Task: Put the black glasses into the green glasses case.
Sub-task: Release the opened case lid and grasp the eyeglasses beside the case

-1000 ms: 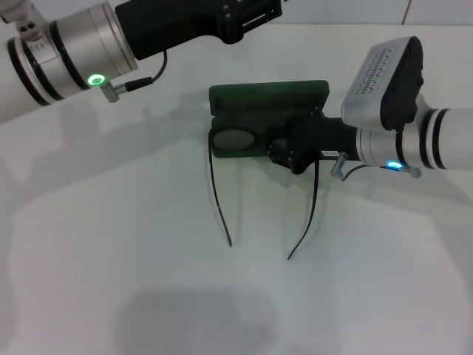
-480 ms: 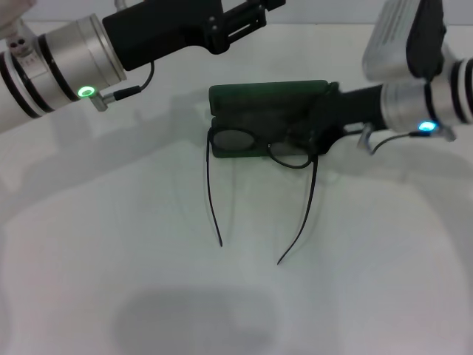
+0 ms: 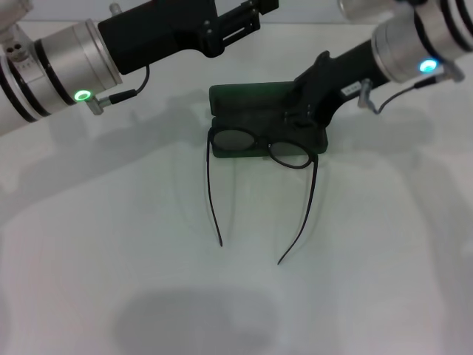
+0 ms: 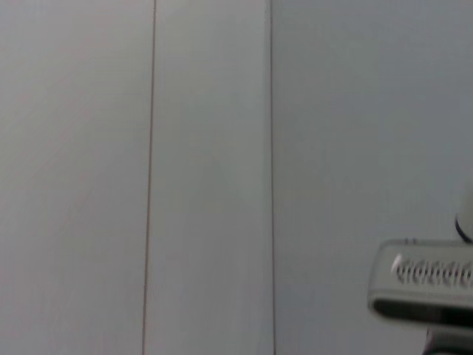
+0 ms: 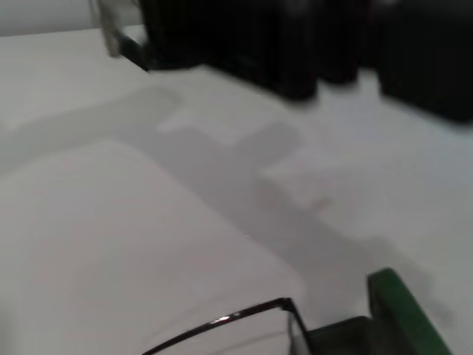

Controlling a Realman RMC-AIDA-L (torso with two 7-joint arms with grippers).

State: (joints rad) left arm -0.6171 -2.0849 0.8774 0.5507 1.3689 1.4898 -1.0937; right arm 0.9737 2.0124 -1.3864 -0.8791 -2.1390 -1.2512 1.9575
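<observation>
The green glasses case [image 3: 266, 95] lies open on the white table, its lid standing at the far side. The black glasses [image 3: 235, 140] rest with their lenses on the case's near half. The right lens hangs over the case's front edge, and the unfolded temple arms stretch toward me on the table. My right gripper [image 3: 301, 111] hovers over the case's right end, apart from the glasses. My left gripper [image 3: 240, 21] is raised behind and left of the case. The right wrist view shows a corner of the glasses [image 5: 222, 322] and of the case [image 5: 403, 310].
The white table [image 3: 111, 244] extends all around the case. The left arm's dark body [image 5: 295, 44] looms close across the top of the right wrist view. The left wrist view shows only a pale wall and part of the right arm [image 4: 421, 288].
My right gripper has lifted off the glasses' right lens and drawn back up and to the right. The glasses have settled on the case, shifted slightly left. The left arm barely moved.
</observation>
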